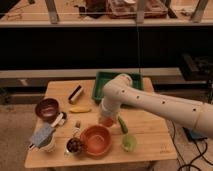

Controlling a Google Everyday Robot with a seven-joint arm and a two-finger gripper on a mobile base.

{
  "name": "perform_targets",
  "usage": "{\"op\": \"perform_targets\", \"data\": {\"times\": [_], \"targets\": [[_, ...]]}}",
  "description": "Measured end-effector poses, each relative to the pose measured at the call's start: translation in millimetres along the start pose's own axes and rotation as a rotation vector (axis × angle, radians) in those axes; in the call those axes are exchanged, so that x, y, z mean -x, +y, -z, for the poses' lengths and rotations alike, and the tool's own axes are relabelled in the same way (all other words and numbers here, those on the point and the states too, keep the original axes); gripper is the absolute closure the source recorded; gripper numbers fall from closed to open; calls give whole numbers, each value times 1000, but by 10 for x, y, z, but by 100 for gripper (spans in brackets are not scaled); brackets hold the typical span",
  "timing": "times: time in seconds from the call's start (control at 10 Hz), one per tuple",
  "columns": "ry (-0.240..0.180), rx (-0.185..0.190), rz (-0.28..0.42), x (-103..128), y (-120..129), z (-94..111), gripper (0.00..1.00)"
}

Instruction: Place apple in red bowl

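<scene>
The tool (pixel 106 118) is seen low over the surface (pixel 150 131), just behind the red bowl (pixel 96 139), beside the green vegetable (pixel 122 124).

A glossy orange-red red bowl (pixel 96 139), a dark maroon bowl (pixel 47 108), a green tray (pixel 102 80), and a white tool (pixel 106 118) low beside it.

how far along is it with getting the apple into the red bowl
Not done: the red bowl holds no apple. In hand: the tool hangs low just behind the bowl, with an orange-red shape at its tip that looks like the apple. Left: carry it forward over the bowl and release.
</scene>
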Motion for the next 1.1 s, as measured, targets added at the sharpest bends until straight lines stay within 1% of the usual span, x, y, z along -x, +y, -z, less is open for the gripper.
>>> {"op": "perform_targets", "data": {"times": [0.1,0.2,0.3,0.4,0.5,0.6,0.7,0.8,0.9,1.1], "targets": [[0,-1,29,83,-91,18,78],[-2,-1,81,217,-304,23,74],[-11,1,114,329,-510,-17,66],[-27,3,132,417,-652,-77,58],[-49,6,139,505,-774,-183,48],[-76,15,136,562,-823,-384,34],[-82,20,135,583,-814,-457,31],[-95,29,125,623,-773,-548,29],[-101,34,101,651,-721,-575,29],[-96,37,52,634,-591,-542,29]]}}
